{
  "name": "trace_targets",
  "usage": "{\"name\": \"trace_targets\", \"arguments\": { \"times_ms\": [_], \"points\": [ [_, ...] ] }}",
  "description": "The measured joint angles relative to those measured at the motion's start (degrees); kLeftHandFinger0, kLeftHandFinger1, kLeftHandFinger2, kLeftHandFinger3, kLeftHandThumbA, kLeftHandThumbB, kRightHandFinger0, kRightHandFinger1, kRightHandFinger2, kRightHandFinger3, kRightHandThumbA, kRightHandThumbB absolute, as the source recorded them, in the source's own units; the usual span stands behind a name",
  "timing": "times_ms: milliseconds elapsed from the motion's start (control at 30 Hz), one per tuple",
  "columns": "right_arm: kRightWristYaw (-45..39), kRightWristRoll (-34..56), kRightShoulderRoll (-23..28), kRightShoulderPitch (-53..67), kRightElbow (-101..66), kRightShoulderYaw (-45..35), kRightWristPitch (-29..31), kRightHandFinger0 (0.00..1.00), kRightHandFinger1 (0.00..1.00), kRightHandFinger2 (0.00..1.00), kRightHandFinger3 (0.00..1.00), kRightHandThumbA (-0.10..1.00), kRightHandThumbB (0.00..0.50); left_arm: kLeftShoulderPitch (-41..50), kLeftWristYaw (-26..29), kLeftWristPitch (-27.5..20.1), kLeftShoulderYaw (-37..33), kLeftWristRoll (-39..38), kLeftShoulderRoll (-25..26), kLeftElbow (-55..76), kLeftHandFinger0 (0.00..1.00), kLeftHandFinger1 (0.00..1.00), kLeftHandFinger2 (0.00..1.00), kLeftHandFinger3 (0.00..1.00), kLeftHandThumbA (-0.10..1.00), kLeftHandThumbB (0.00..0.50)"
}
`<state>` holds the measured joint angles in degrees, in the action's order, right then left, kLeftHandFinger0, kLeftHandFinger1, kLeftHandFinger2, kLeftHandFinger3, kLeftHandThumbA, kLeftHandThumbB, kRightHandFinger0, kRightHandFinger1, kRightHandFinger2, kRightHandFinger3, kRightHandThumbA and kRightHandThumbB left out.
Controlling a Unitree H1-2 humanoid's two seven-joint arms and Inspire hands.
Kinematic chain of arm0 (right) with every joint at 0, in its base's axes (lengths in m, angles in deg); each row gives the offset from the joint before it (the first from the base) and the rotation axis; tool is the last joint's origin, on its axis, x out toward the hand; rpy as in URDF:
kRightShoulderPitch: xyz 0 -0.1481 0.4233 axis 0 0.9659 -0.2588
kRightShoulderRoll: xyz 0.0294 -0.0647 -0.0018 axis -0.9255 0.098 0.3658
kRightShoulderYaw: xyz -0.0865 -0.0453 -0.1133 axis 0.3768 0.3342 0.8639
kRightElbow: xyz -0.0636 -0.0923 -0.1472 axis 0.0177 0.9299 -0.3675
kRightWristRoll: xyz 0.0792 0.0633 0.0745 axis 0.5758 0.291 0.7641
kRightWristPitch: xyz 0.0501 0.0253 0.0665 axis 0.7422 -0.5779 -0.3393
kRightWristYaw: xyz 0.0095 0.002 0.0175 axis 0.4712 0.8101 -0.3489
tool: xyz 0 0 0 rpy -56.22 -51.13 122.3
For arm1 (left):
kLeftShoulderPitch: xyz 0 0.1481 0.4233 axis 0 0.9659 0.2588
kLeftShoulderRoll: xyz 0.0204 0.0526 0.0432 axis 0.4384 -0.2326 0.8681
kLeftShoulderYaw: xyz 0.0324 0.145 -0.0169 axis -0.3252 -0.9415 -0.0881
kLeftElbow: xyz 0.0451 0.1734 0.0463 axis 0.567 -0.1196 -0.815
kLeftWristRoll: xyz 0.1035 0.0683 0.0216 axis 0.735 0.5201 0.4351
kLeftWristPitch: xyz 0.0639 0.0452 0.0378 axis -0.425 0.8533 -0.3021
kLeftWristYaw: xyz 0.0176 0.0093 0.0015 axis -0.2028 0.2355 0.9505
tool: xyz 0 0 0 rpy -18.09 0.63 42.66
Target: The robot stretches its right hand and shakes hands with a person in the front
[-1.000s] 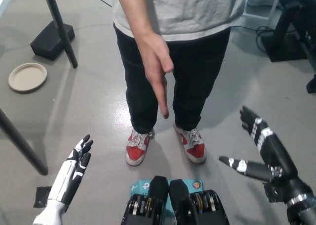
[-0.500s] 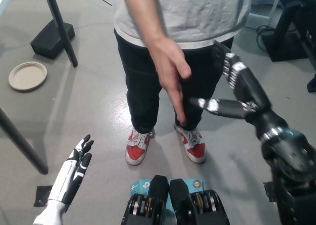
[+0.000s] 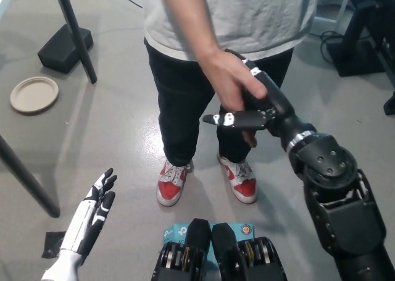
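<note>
Head view: nearest, at 7 o'clock, the white left robot hand (image 3: 92,214) rests low over the floor, fingers straight and slightly apart, holding nothing, same spot as a second ago. At about 6 o'clock, a teal label (image 3: 176,234) on the floor peeks out by the robot's body; its print is too small to read.

Farther out, red-and-white sneakers (image 3: 171,182) stand planted as before.

Main change: the black right robot hand (image 3: 256,108) has swung up from 4 o'clock, low and wide, to about 1 o'clock near picture centre, and now meets the person's hand (image 3: 231,83). The person's hand has also shifted toward the robot's. The two are touching, palm against palm; the robot's thumb (image 3: 228,118) juts out across the person's fingers, and the other black fingers are mostly hidden behind the person's hand. So fingers look apart, wrapping not yet closed; judged as contact made, clasp not confirmed.

Task reads as mostly done: reach finished, grip and shake remaining.

Far, at 10 o'clock, a tan plate (image 3: 34,95) lies on the floor. No readable brands anywhere.
</note>
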<state>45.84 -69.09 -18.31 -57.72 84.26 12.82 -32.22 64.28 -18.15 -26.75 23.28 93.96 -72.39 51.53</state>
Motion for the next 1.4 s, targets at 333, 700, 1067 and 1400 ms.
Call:
{"name": "trace_targets", "arguments": {
  "times_ms": [333,700,1067,1400],
  "points": [
    [0.2,-0.53,-1.86,-2.75,5.18,0.35,-0.64,1.0,1.0,1.0,1.0,0.46,0.335,-0.04,-0.03,0.02,0.0,0.01,-0.02,0.02,1.0,1.0,1.0,1.0,1.0,0.089],
    [6.4,-3.82,-5.3,-3.86,8.73,-0.63,1.25,1.0,1.0,1.0,1.0,-0.01,0.217,-0.28,-0.09,0.06,0.0,-0.02,-0.06,0.04,1.0,1.0,1.0,1.0,1.0,0.093],
    [7.8,-6.7,-4.14,-0.3,-7.54,-0.86,1.43,1.0,1.0,1.0,1.0,0.15,0.26,-0.28,-0.32,0.05,0.0,-0.17,-0.08,-0.04,1.0,1.0,1.0,1.0,1.0,0.082],
    [5.85,-6.75,-3.78,2.68,-27.83,-0.58,-3.06,1.0,1.0,1.0,1.0,0.17,0.263,-0.27,-0.57,0.13,0.0,-0.16,-0.08,-0.24,1.0,1.0,1.0,1.0,1.0,0.079]
  ]
}}
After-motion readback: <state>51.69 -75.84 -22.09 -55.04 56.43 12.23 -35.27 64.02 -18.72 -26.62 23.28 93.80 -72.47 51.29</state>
